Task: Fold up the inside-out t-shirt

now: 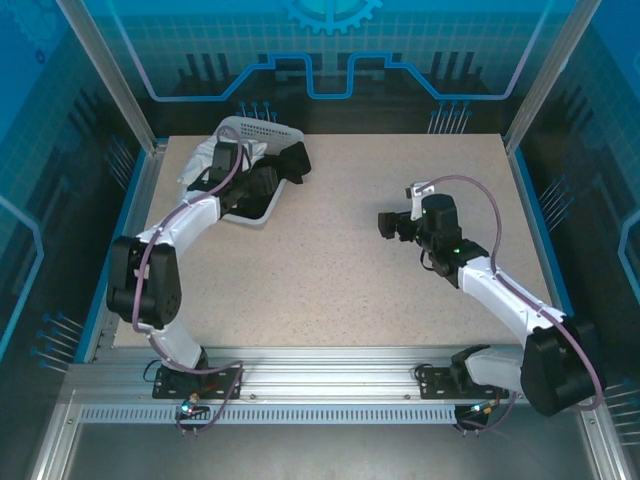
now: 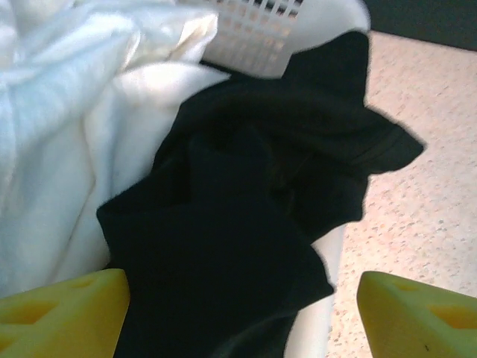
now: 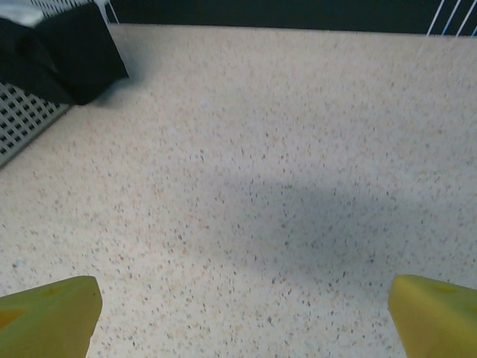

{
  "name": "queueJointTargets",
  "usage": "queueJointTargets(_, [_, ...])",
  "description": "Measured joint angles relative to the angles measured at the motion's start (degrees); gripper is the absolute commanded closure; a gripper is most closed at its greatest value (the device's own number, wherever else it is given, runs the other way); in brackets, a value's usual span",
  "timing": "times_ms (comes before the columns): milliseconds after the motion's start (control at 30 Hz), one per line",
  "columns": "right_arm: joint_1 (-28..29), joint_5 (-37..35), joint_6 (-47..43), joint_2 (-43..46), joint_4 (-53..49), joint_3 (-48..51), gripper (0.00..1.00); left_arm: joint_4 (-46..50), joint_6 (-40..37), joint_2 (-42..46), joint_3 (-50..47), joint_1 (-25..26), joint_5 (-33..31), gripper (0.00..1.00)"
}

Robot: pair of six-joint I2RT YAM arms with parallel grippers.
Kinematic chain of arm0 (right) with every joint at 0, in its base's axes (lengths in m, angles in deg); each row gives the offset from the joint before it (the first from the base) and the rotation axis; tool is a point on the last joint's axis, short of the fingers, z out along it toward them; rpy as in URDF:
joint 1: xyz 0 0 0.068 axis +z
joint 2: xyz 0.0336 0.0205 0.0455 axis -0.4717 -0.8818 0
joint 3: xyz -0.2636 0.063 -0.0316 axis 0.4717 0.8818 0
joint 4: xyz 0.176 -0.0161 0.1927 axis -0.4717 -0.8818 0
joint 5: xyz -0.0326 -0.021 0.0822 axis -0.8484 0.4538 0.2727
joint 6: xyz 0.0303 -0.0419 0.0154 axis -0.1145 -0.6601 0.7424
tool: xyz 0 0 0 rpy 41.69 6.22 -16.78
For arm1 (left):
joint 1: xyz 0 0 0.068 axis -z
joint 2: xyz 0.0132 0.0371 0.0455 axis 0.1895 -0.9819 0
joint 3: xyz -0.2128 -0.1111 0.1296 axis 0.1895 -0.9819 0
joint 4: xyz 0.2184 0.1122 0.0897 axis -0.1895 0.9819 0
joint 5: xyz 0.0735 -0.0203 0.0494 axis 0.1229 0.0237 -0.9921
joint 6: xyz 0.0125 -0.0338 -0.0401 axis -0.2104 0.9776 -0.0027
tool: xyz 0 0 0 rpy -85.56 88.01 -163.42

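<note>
Fetching the shirt out of the basket is the step in hand; folding not begun. Inside-out t-shirt [image 2: 246, 194] sits bunched in the white basket [image 2: 261, 33] at the far left of the counter [image 1: 340, 290], beside and partly over a white cloth [image 2: 74, 134], with one black flap hanging over the basket's right rim. Left hand [image 2: 242, 291] hangs right over the black heap, fingers [image 2: 67, 313] well apart with fabric between them, nothing pinched as far as I can tell. Right hand [image 3: 244, 298] is wide too, holding nothing, over bare counter right of centre, well apart from the basket. Next move, my read: sink the left hand into the black folds, close on black only, lift, carry to the open middle. Right hand then takes a second edge to spread it flat. Risk: white cloth or basket dragging along.
</note>
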Motion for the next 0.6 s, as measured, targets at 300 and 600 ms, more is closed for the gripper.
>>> queueJointTargets(300, [0.0,-0.1,0.2,-3.8,-1.2,-1.7,0.0,5.6,-0.6,-8.8,8.4,0.0,2.2,0.65])
queueJointTargets(600, [0.0,-0.1,0.4,-5.1,-3.2,-2.6,0.0,9.5,-0.3,-4.9,19.9,0.0,5.1,1.0])
